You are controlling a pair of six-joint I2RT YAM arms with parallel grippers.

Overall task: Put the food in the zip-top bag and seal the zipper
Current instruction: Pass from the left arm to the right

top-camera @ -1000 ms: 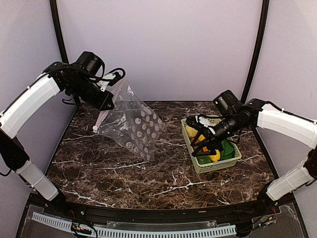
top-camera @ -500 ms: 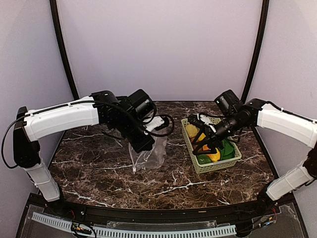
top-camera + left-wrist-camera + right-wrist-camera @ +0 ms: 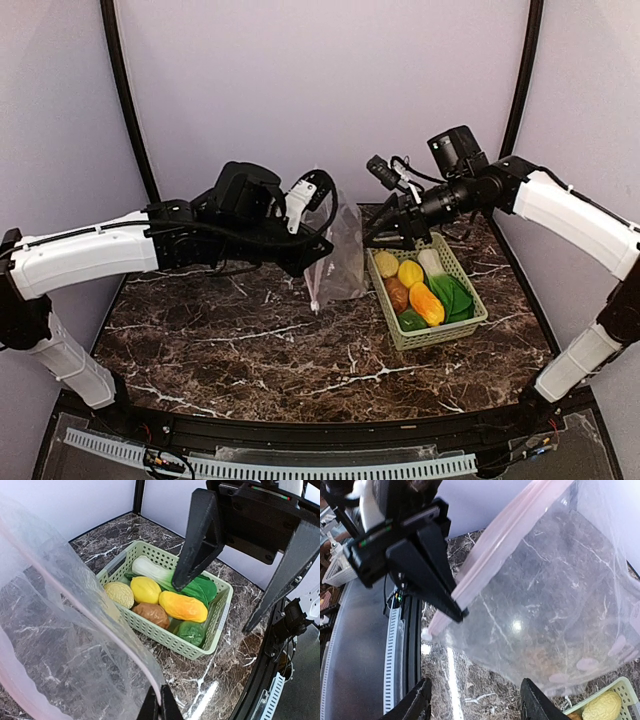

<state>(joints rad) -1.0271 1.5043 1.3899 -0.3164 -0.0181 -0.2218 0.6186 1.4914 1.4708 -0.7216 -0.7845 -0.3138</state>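
My left gripper (image 3: 318, 262) is shut on the pinkish zipper (image 3: 127, 649) near one end of the clear zip-top bag (image 3: 345, 265), which hangs down to the table just left of the basket. The bag looks empty. The food lies in the light-green basket (image 3: 440, 335): a lemon, a bumpy pale-yellow round item, bok choy (image 3: 445, 285), potato (image 3: 397, 294), orange piece (image 3: 426, 303) and green pepper (image 3: 412, 321). My right gripper (image 3: 385, 232) is open and empty, in the air over the basket's far left corner, beside the bag. The right wrist view shows the bag (image 3: 545, 605) and the left fingers (image 3: 455, 610) on the zipper (image 3: 490, 555).
The basket (image 3: 165, 640) stands at the right on the dark marble table (image 3: 250, 350). Black frame posts and purple walls close off the back and sides. A black rail with a white cable strip runs along the near edge.
My left arm has carried the bag up and to the right, next to the basket. My right gripper has risen out of the basket and moved up-left toward the bag, with nothing in it.
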